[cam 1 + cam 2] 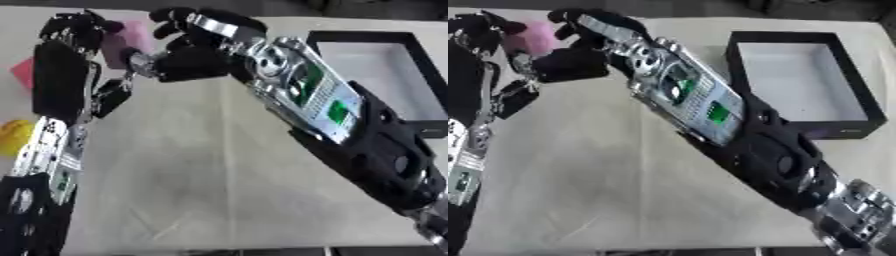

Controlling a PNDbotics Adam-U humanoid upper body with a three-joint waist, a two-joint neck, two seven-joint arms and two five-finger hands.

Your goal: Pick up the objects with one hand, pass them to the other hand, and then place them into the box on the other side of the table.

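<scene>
A: Starting nearest us, what do we have on the counter (201, 190)?

B: Bare beige surface close in. At its left edge, left of our left forearm, we see a yellow object (12, 136), and a little farther back a pink flat piece (24, 70).

A: And the box (798, 75)?

B: It sits well to the right of the pink block, a black-walled box with a pale floor, nothing in it that we can see.

A: Where is the pink block (125, 40)?

B: At the far left, held up in our left hand. Our left hand (74, 31) has its fingers curled round the block's left side. Our right hand (188, 47) reaches across from the right, fingers spread open at the block's right side.

A: Is the right hand gripping it?

B: No.
</scene>
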